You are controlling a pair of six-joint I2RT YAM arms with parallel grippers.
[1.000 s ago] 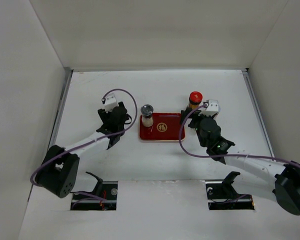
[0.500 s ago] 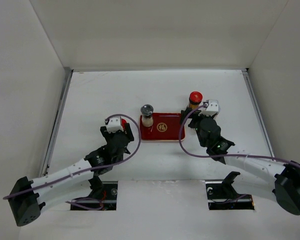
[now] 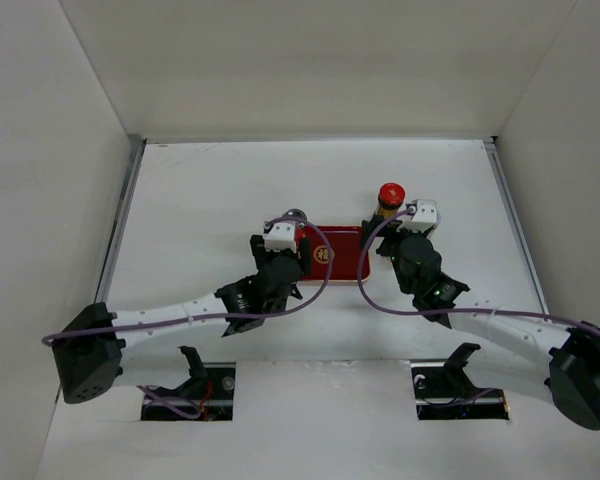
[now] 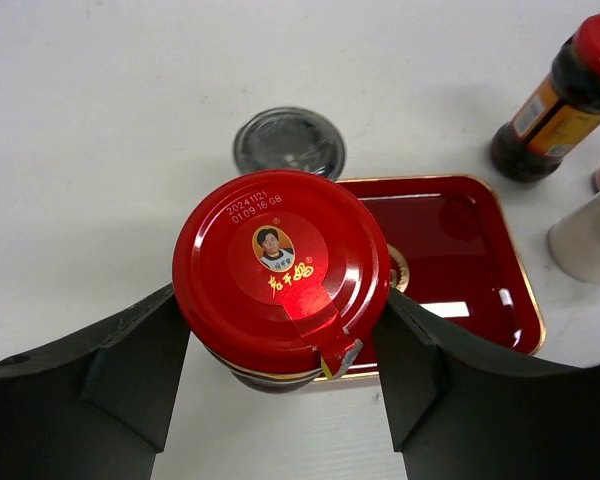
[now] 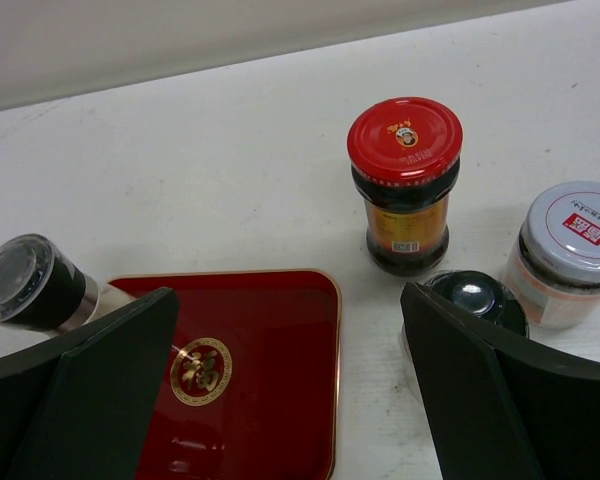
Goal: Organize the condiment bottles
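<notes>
Progress looks early: left gripper (image 4: 280, 300) is clamped on a red-capped jar (image 4: 280, 262), fingers tight on both sides under the lid, and it seems to be held over the near edge of the red tray (image 4: 460, 235) on the left arm's side, not set down. Tray floor is bare except for the silver-capped bottle in both wrist views. Silver-capped bottle (image 4: 288, 143) stands at the tray's far corner, same side. Right gripper (image 5: 288, 298) has its fingers wide apart and holds nothing, hovering at the tray's other side. Second red-capped jar (image 5: 404, 185), white-lidded jar (image 5: 570, 250) and dark-capped jar (image 5: 475, 298) sit on the table (image 5: 230, 180) off the tray, close together. My guess: one jar is mid-placement, one is already on the tray, the other three still need sorting.
</notes>
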